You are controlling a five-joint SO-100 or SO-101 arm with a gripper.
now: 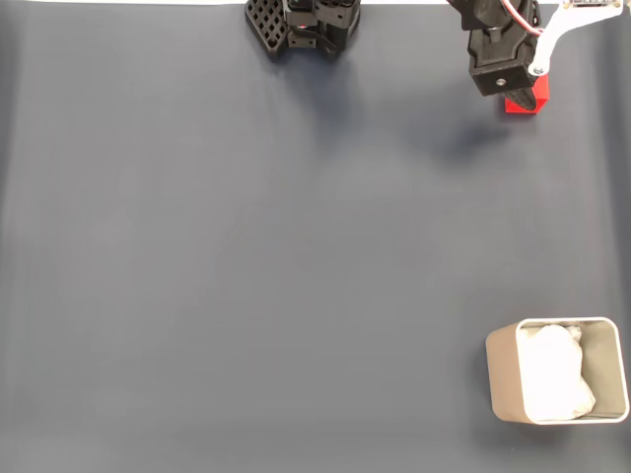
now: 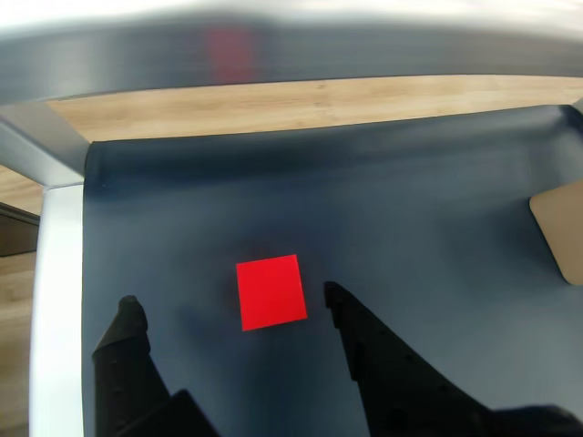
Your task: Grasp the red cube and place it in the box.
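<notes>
A dark grey-blue mat (image 1: 246,276) covered nearly the whole table, with a strip of pale wood (image 2: 301,105) showing past its far edge in the wrist view. Near the bottom right corner of the fixed view stood the box (image 1: 503,379), a tan square tub with rounded corners, its mouth facing up. Inside it lay something white and crumpled (image 1: 557,374) that took up most of the space; I could not tell what it was. A tan rounded corner (image 2: 560,228) at the right edge of the wrist view may have been the same box, though I could not be sure.

The black arm (image 1: 498,44) reached in from the top edge of the fixed view, to the right of its base (image 1: 301,25). Its gripper (image 2: 228,299) hung over the mat with the fingers spread wide, well wider than the cube. One finger (image 2: 127,346) stood off to the left in the wrist view and the other finger (image 2: 364,346) just to the right of the cube. They held nothing, and I could see mat between each tip and the cube.

The red cube (image 2: 271,291) sat flat on the mat between the two fingertips, nearer the right one. It was turned slightly askew to the fingers. In the fixed view it peeked out beneath the gripper, far from the box, at the top right.
</notes>
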